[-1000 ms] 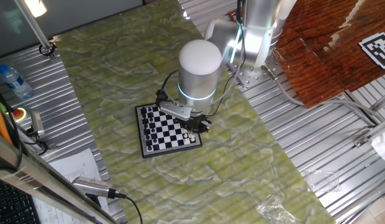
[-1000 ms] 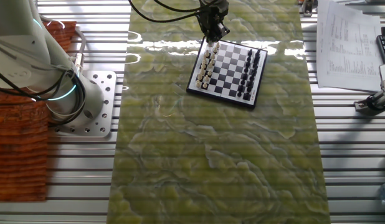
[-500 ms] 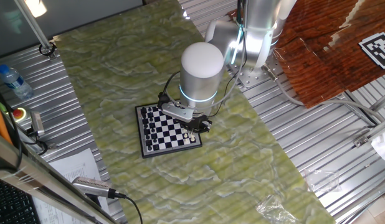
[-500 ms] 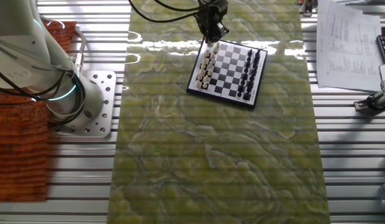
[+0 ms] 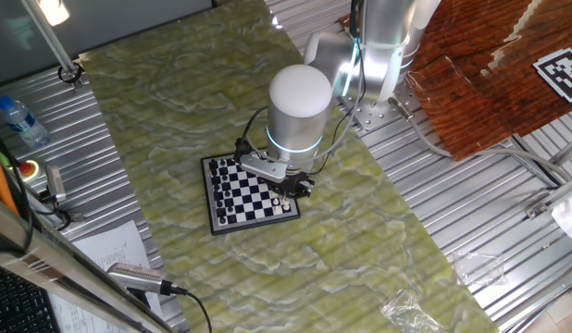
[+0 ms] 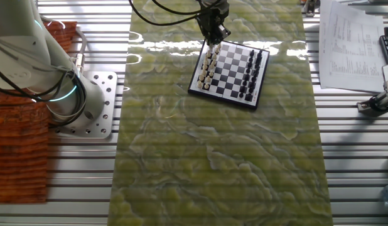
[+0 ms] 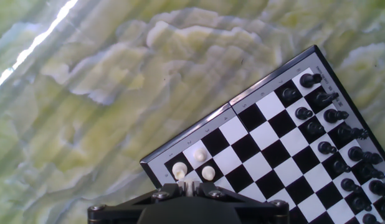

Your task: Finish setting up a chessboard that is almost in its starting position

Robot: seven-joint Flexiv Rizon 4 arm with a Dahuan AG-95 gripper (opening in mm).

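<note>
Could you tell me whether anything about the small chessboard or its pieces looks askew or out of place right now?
The small black-and-white chequered chessboard lies turned at an angle to the green marbled mat beneath it. The cream and dark pieces stand along opposite sides; none looks toppled. The gripper hides the cream corner.

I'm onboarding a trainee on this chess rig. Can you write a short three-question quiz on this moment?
1. True or false: the pincer hovers over the cream pieces' side of the chessboard.
2. The board lies on: A) bare metal, B) a green marbled mat, C) paper.
3. Fill in: opposite the cream pieces stand the ____ pieces.

Key: 1 true; 2 B; 3 dark.
</note>
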